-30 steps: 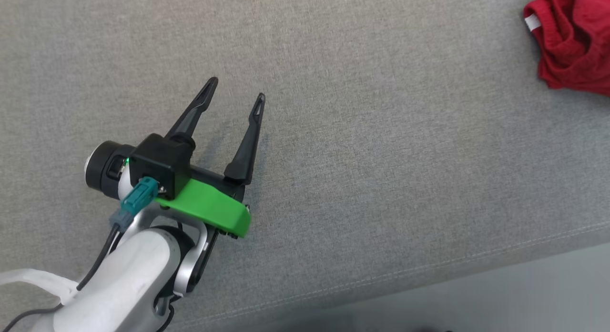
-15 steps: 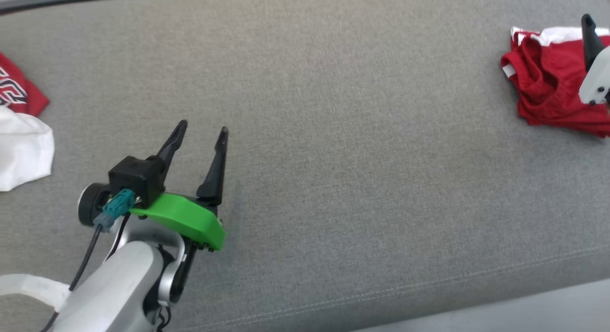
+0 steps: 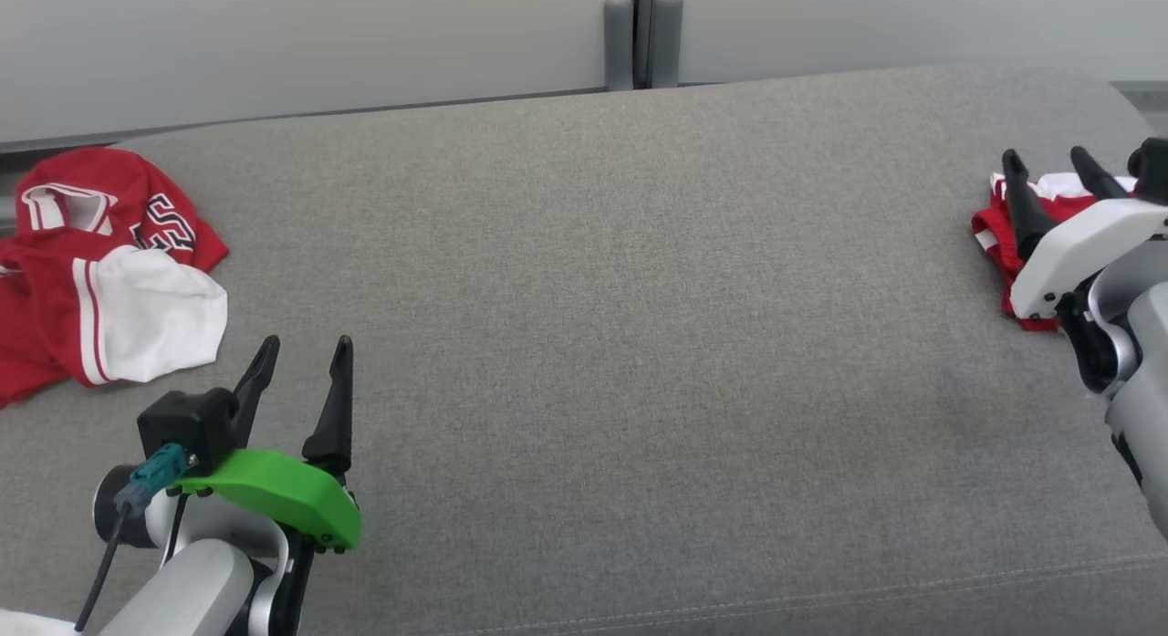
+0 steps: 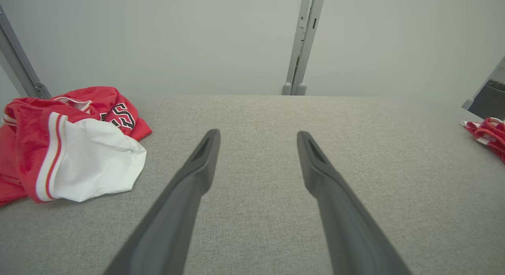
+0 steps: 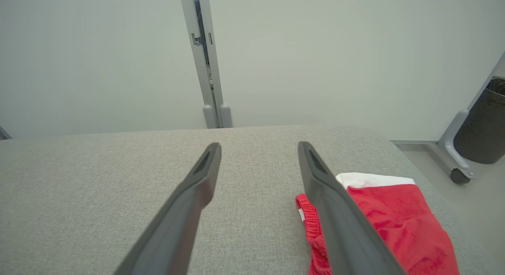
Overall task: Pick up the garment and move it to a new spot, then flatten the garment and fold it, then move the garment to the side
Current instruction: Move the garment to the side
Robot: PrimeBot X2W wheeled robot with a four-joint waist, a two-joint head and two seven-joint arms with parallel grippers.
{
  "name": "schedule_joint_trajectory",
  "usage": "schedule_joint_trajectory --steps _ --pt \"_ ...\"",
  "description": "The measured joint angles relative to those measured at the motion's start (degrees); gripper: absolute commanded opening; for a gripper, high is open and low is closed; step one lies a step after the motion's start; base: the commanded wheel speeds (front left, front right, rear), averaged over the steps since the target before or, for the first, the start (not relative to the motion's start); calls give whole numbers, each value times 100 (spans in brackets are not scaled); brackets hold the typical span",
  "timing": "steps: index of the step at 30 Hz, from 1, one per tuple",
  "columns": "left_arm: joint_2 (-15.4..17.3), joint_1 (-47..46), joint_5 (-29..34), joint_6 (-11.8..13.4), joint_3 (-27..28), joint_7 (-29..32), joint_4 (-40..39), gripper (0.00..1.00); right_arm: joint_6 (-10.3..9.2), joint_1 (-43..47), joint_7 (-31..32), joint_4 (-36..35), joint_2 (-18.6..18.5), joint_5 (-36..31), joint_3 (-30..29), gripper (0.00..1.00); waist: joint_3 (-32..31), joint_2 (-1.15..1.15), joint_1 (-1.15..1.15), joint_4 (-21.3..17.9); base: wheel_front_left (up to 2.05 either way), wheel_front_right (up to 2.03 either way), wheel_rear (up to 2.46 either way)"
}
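A crumpled red and white jersey garment (image 3: 100, 271) lies at the far left of the grey cushioned surface (image 3: 620, 344); the left wrist view has it (image 4: 71, 148) left of the fingers. A smaller red garment with white trim (image 3: 995, 239) lies at the far right (image 5: 394, 216) (image 4: 487, 135). My left gripper (image 3: 305, 349) (image 4: 258, 135) hovers open near the front left, a short way right of the jersey and apart from it. My right gripper (image 3: 1046, 157) (image 5: 259, 146) is open, and it covers part of the red garment's left side.
A pale wall with a grey post (image 3: 643, 34) runs behind the surface. Off the right end stands a dark bin (image 5: 483, 137) behind the wall's wheeled foot. The surface's front seam (image 3: 821, 599) runs along the bottom.
The head camera has tilted up, bringing the jersey, the wall and the right gripper into view. Both grippers stay open.
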Motion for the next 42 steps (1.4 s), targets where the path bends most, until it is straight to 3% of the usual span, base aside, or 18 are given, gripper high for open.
schedule_joint_trajectory --steps 15,23,28,35,42 --pt "52 902 -201 181 602 -246 -34 100 1 1189 -241 -1080 1110 -591 -385 100 -551 0 0 114 0 0 0" --pt "-85 1349 -124 227 771 -260 -230 100 -1 2006 -164 -1636 1618 -1195 -1101 100 -665 0 0 158 0 0 0" --pt "-185 1583 11 230 848 -270 -344 100 -1 2705 73 -2338 2031 -1621 -1483 100 -739 0 0 222 0 0 0" --pt "-341 1706 140 216 922 -271 -374 100 -1 3328 366 -3147 2253 -1935 -1701 100 -801 0 0 268 0 0 0" --pt "-396 1734 181 52 875 -267 -272 100 -2 3771 720 -3856 2330 -2127 -1715 100 -868 0 0 268 0 0 0"
